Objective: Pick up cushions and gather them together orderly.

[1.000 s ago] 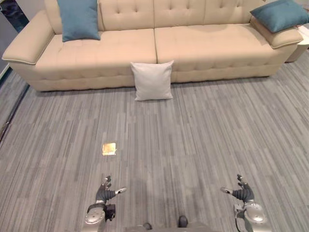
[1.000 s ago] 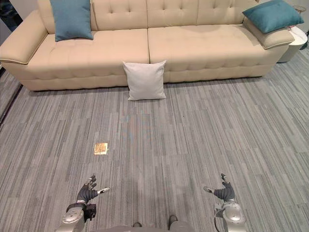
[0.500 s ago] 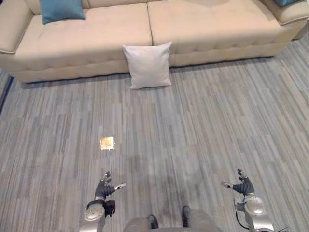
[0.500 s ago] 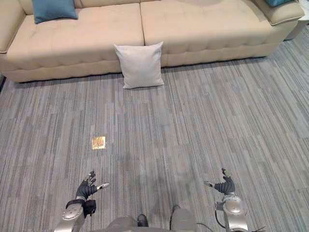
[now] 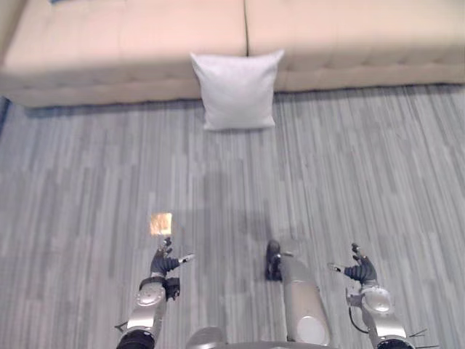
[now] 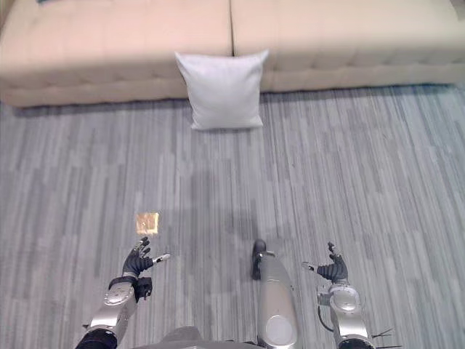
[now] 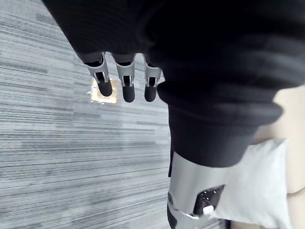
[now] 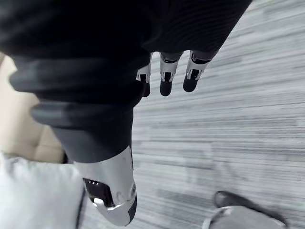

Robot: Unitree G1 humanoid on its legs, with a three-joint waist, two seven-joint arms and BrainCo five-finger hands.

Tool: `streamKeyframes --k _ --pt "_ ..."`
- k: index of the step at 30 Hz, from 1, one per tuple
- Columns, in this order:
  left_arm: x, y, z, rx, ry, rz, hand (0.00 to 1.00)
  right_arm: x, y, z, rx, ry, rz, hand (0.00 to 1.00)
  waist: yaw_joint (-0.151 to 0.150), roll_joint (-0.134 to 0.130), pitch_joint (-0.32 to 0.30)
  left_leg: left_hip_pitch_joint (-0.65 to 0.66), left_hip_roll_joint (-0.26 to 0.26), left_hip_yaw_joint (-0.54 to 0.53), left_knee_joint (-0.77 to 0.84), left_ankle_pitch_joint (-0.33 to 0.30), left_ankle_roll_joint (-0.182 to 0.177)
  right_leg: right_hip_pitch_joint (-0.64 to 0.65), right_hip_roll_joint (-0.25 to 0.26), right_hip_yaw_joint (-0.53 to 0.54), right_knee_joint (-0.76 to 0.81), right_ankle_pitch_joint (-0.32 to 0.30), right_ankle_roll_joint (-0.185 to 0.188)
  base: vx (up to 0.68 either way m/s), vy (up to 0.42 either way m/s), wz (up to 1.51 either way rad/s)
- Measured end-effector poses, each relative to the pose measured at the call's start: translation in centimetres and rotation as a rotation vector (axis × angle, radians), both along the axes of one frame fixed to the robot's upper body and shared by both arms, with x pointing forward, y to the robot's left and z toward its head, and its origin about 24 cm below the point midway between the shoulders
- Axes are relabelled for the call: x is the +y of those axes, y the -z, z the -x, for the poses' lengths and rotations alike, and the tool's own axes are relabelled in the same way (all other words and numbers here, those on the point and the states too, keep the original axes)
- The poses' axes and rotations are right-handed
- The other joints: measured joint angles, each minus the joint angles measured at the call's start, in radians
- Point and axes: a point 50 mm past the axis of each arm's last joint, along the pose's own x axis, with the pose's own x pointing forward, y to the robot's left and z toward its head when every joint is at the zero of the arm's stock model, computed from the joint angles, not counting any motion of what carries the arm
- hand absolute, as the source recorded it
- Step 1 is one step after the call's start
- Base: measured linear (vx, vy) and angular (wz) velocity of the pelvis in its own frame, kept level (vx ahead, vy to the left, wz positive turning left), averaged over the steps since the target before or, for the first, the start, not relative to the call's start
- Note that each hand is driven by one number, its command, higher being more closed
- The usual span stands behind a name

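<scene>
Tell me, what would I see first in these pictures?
A white cushion stands on the grey floor, propped against the beige sofa. Nearer the robot, a small yellow patch lies on the floor just ahead of the open left hand; the right hand is open and empty too.

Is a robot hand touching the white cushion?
Apart. In the left eye view the cushion stands by the sofa, with floor between it and the left hand and right hand.

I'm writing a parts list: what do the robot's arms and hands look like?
Both arms are smooth silver-grey tubes. The left hand and right hand wear dark covers, ribbed at the base of the thumb; their slim silver fingers end in dark rounded tips.
</scene>
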Motion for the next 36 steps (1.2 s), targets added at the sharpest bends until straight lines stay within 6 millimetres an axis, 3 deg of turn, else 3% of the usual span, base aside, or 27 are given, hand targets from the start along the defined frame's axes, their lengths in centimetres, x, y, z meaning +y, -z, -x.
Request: streamKeyframes --k 2,4,5,6,7,8,9,11,12,13,14,16,17,19,21,22,23,24,25,27,28,29,30,31,32,34,36 --pt "-0.2 0.1 0.2 0.005 0.005 0.007 0.0 0.1 0.0 0.0 -0.008 0.023 -0.019 0.0 0.011 -0.014 0.006 -0.126 -0.002 0.036 -0.03 -0.059 0.012 0.095 -0.002 0.007 -0.062 -0.016 0.016 0.49 0.031 -0.16" --pt "-0.2 0.2 0.2 0.008 0.015 0.011 0.0 0.1 0.2 0.2 -0.005 0.037 -0.029 0.0 0.035 -0.028 0.011 -0.24 -0.038 0.053 -0.231 -0.086 0.024 0.178 -0.012 0.029 -0.122 -0.028 0.046 0.5 0.122 -0.31" --pt "-0.2 0.2 0.3 0.014 0.014 0.013 0.0 0.0 0.3 0.2 -0.005 0.052 -0.039 0.0 0.039 -0.035 0.012 -0.261 -0.075 0.043 -0.397 -0.076 0.01 0.208 -0.025 0.035 -0.141 -0.035 0.062 0.53 0.187 -0.35" --pt "-0.3 0.4 0.6 0.026 0.013 0.017 0.0 -0.5 0.5 0.7 0.001 0.088 -0.051 0.0 0.049 -0.032 0.008 -0.254 -0.127 0.017 -0.659 -0.012 -0.024 0.246 -0.038 0.051 -0.162 -0.057 0.099 0.57 0.257 -0.58" --pt "-0.2 0.8 1.3 0.049 0.005 0.018 0.0 -0.9 0.9 1.2 0.03 0.109 -0.049 0.0 0.057 -0.024 0.001 -0.243 -0.148 -0.021 -0.773 0.183 0.014 0.28 -0.031 0.081 -0.175 -0.086 0.14 0.56 0.272 -0.5" --pt "0.1 0.8 1.3 0.054 0.004 0.01 0.0 -0.5 1.4 1.4 0.052 0.113 -0.063 0.0 0.057 -0.05 -0.007 -0.246 -0.17 -0.009 -0.751 0.151 0.056 0.287 -0.058 0.097 -0.177 -0.094 0.144 0.58 0.266 -0.09" --pt "0.2 0.6 1.0 0.045 0.005 0.004 0.0 -0.3 1.8 1.9 0.073 0.113 -0.07 0.0 0.049 -0.068 -0.033 -0.268 -0.205 -0.006 -0.705 0.098 0.073 0.283 -0.093 0.115 -0.16 -0.091 0.14 0.7 0.294 0.25" --pt "0.0 0.7 1.0 0.047 0.006 0.01 0.0 -0.3 2.0 2.2 0.086 0.112 -0.073 0.0 0.05 -0.071 -0.037 -0.264 -0.216 0.01 -0.597 -0.012 0.097 0.254 -0.129 0.164 -0.026 -0.09 0.154 0.59 0.26 0.04" --pt "0.0 0.9 1.4 0.059 0.004 0.013 0.0 0.0 2.1 2.3 0.089 0.111 -0.079 0.0 0.056 -0.074 -0.038 -0.231 -0.221 0.026 -0.583 -0.056 0.103 0.227 -0.148 0.195 0.093 -0.082 0.187 0.45 0.227 -0.28" --pt "0.0 1.2 1.9 0.078 0.002 0.014 0.0 0.3 2.2 2.3 0.094 0.103 -0.083 0.0 0.053 -0.074 -0.037 -0.165 -0.234 0.035 -0.584 -0.102 0.11 0.16 -0.175 0.226 0.311 -0.022 0.268 0.76 0.303 -0.25" --pt "0.2 1.4 2.4 0.095 -0.003 0.009 0.0 0.7 2.4 2.3 0.104 0.086 -0.081 0.0 0.046 -0.074 -0.037 -0.088 -0.247 0.039 -0.61 -0.132 0.114 0.086 -0.19 0.231 0.519 -0.024 0.267 0.54 0.185 -0.13" --pt "0.5 1.7 3.0 0.112 -0.012 0.001 0.0 1.3 2.5 2.1 0.111 0.047 -0.075 0.0 0.028 -0.067 -0.038 0.037 -0.253 0.043 -0.69 -0.143 0.116 -0.012 -0.186 0.189 0.663 -0.072 0.185 0.55 0.085 -0.1" --pt "0.7 1.7 3.0 0.117 -0.014 -0.004 0.0 1.5 2.5 2.1 0.114 0.036 -0.072 0.0 0.023 -0.057 -0.036 0.116 -0.247 0.043 -0.757 -0.142 0.115 -0.062 -0.162 0.133 0.629 -0.101 0.14 0.59 0.055 -0.11" --pt "0.8 1.7 2.7 0.121 -0.012 -0.007 0.0 1.4 2.6 2.2 0.123 0.038 -0.068 0.0 0.017 -0.046 -0.032 0.2 -0.233 0.043 -0.816 -0.14 0.112 -0.123 -0.11 0.061 0.453 -0.133 0.106 0.43 -0.018 0.01" --pt "0.7 1.8 2.5 0.124 -0.008 -0.007 0.0 1.2 2.7 2.4 0.128 0.041 -0.064 0.0 -0.006 -0.048 -0.032 0.24 -0.225 0.033 -0.829 -0.14 0.11 -0.175 -0.061 0.048 0.202 -0.086 0.099 0.47 -0.086 0.4" --pt "0.5 1.9 2.4 0.127 0.001 -0.006 0.0 1.0 2.8 2.7 0.137 0.046 -0.061 0.0 -0.015 -0.053 -0.033 0.276 -0.225 0.023 -0.845 -0.145 0.056 -0.181 -0.03 0.055 0.024 0.02 0.089 0.5 -0.12 0.57" --pt "0.5 1.9 2.5 0.131 0.002 -0.005 0.0 0.8 3.0 3.4 0.154 0.052 -0.059 0.0 -0.021 -0.056 -0.034 0.302 -0.227 0.021 -0.852 -0.157 0.034 -0.178 -0.017 0.068 -0.046 0.115 0.073 0.55 -0.151 0.58" --pt "0.2 2.3 2.8 0.153 0.003 0.001 0.0 0.4 3.4 4.3 0.185 0.059 -0.049 0.0 -0.029 -0.046 -0.036 0.34 -0.216 0.003 -0.855 -0.185 -0.012 -0.158 -0.001 0.086 -0.06 0.25 0.019 0.53 -0.116 0.11" --pt "0.0 2.6 3.1 0.166 0.004 0.008 0.0 0.2 3.3 3.9 0.187 0.059 -0.047 0.0 -0.016 -0.017 -0.05 0.339 -0.18 -0.003 -0.842 -0.166 -0.051 -0.177 0.023 0.075 -0.009 0.231 -0.003 0.52 -0.122 0.02" --pt "-0.2 2.5 2.8 0.156 0.012 0.009 0.0 0.1 3.0 3.5 0.166 0.062 -0.044 0.0 -0.018 -0.016 -0.052 0.312 -0.176 -0.022 -0.763 -0.107 -0.131 -0.164 0.015 0.064 0.025 0.151 -0.003 0.52 -0.177 0.08" --pt "-0.5 2.5 2.6 0.151 0.007 0.021 0.0 0.1 2.9 3.4 0.162 0.058 -0.042 0.0 -0.024 -0.018 -0.049 0.245 -0.156 -0.042 -0.588 -0.059 -0.144 -0.118 0.015 0.057 0.01 0.121 -0.005 0.53 -0.224 0.26" --pt "-0.7 2.5 2.7 0.152 0.005 0.029 0.0 0.2 2.8 3.4 0.158 0.056 -0.042 0.0 -0.021 -0.019 -0.049 0.199 -0.141 -0.048 -0.471 -0.009 -0.146 -0.083 0.018 0.057 -0.014 0.117 -0.006 0.41 -0.177 0.1" --pt "-1.3 2.6 2.7 0.151 0.005 0.046 0.0 0.4 2.5 3.3 0.14 0.05 -0.042 0.0 -0.004 -0.02 -0.048 0.116 -0.087 -0.052 -0.263 -0.016 -0.13 -0.008 0.033 0.061 -0.065 0.115 -0.008 0.35 -0.12 -0.15" --pt "-1.8 2.7 2.7 0.146 0.005 0.061 0.0 0.6 2.1 3.0 0.11 0.047 -0.046 0.0 0.012 -0.024 -0.046 0.054 -0.046 -0.035 -0.156 -0.054 -0.081 0.058 0.047 0.067 -0.103 0.11 -0.015 0.33 -0.104 -0.26" --pt "-2.1 2.7 2.6 0.143 0.007 0.069 0.0 0.7 1.9 2.9 0.094 0.045 -0.046 0.0 0.023 -0.026 -0.048 0.034 -0.034 -0.027 -0.15 -0.065 -0.066 0.079 0.051 0.073 -0.117 0.108 -0.018 0.38 -0.092 -0.43" --pt "-2.9 2.5 2.2 0.123 0.009 0.094 0.0 0.6 1.5 2.4 0.059 0.057 -0.049 0.0 0.054 -0.031 -0.047 -0.04 -0.033 -0.019 -0.311 -0.085 -0.051 0.125 0.054 0.104 -0.156 0.105 -0.013 0.26 -0.002 -0.56" --pt "-2.9 2.6 2.5 0.133 0.008 0.092 0.0 0.5 1.6 2.6 0.062 0.077 -0.058 0.0 0.055 -0.029 -0.049 -0.052 -0.046 -0.028 -0.478 -0.079 -0.054 0.136 0.055 0.119 -0.161 0.095 0.003 0.2 0.076 -0.41"
